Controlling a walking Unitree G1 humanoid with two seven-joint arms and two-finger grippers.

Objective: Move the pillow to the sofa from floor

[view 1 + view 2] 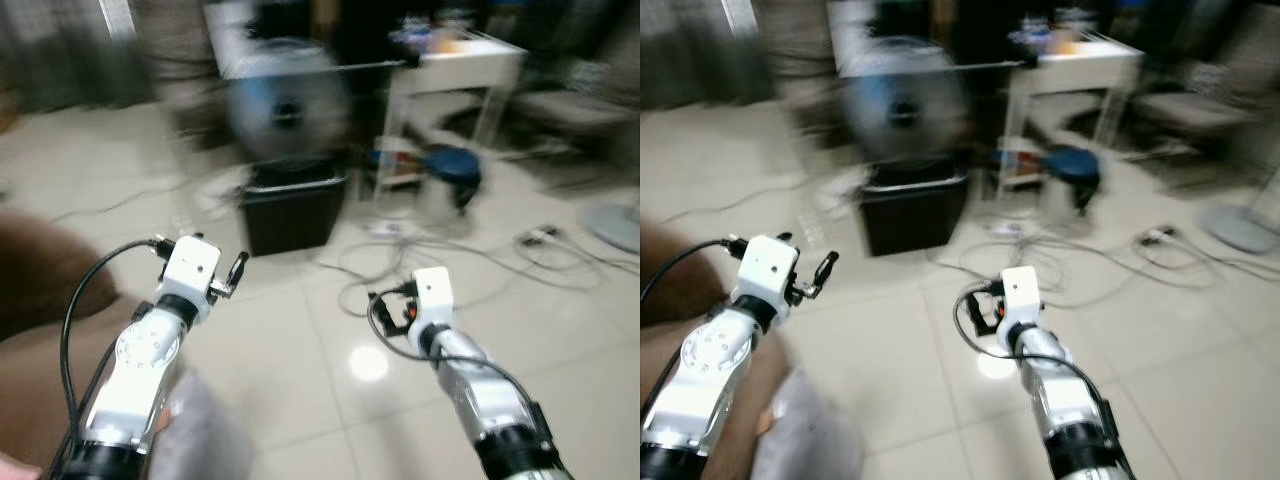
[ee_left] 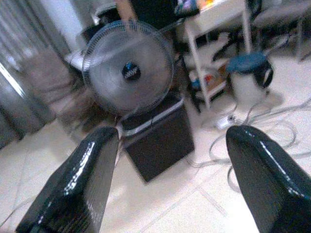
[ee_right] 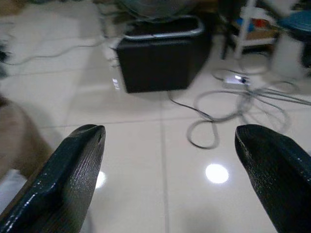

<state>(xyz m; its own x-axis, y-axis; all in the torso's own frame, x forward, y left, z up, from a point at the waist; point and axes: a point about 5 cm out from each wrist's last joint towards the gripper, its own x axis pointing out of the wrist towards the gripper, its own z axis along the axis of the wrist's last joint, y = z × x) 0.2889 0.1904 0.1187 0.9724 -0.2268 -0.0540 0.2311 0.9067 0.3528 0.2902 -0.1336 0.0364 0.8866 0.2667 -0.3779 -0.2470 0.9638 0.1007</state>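
Left eye view is blurred, but we can make out both arms raised over a pale tiled floor (image 1: pixel 300 330). Our left gripper (image 2: pixel 167 179) has its two black fingers (image 2: pixel 82 184) spread wide with nothing between them, and our right gripper (image 3: pixel 170 179) is likewise wide apart and empty above the tiles.

Ahead of us a fan (image 2: pixel 127 73) stands on or just behind a black box (image 2: pixel 158 141) on the floor. To the right of the box is a white table (image 1: pixel 450 70) with coloured things on its tabletop, too blurred to name, and a blue-topped stool (image 1: pixel 450 165) just beside its legs. Grey cables (image 3: pixel 228 111) loop across the floor between the box and the stool, near a small white plug block (image 3: pixel 235 80).

At the left edge of the floor sits a brown sofa (image 1: pixel 35 290). A pale, soft shape, which may be the pillow (image 1: pixel 200 430), lies low beside the left arm near the sofa; we cannot tell what it rests on.
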